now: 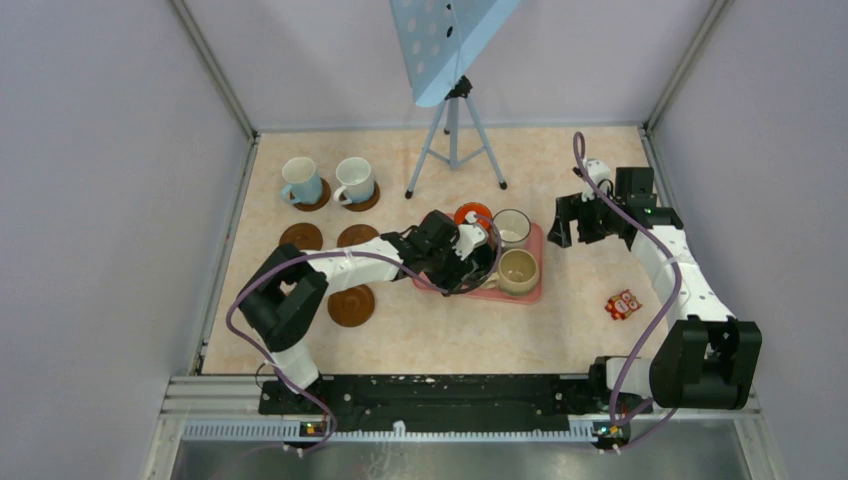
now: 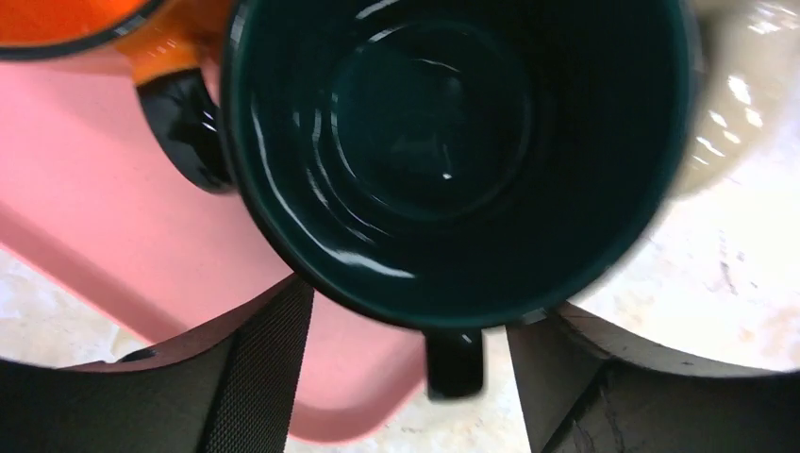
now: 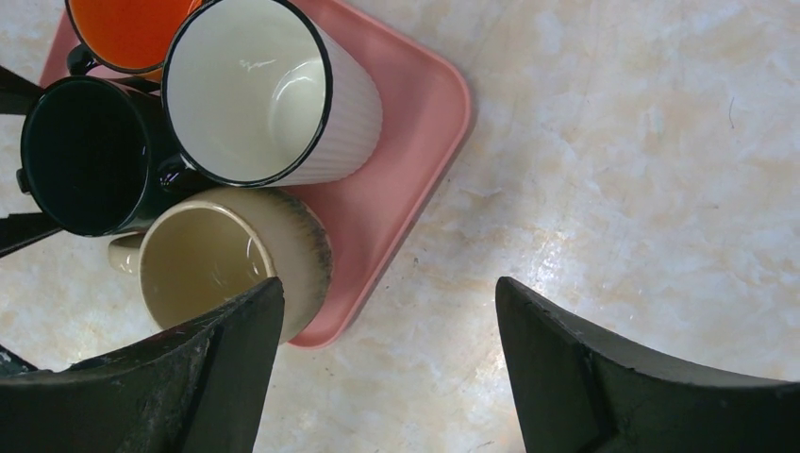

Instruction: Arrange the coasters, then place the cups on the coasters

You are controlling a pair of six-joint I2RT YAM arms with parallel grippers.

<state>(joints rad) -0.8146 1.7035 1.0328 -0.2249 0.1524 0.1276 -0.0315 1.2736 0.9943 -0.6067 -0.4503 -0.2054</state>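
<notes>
Carefully: the left claw [image 2: 406,326] straddles the dark mug [image 2: 453,142] at the pink tray's [image 2: 113,217] front edge, whether gripping I cannot tell, so squeeze squarely and lift straight, clear of the orange mug [image 2: 66,19].

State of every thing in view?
Dark mug: upright.
Left tool: around it, grip unclear.
Right tool: open, empty.
Orange mug: upright, on tray.
Rimmed mug: upright, on tray.
Beige mug: upright, on tray.
White mugs: on coasters.
Other coasters: bare.
</notes>
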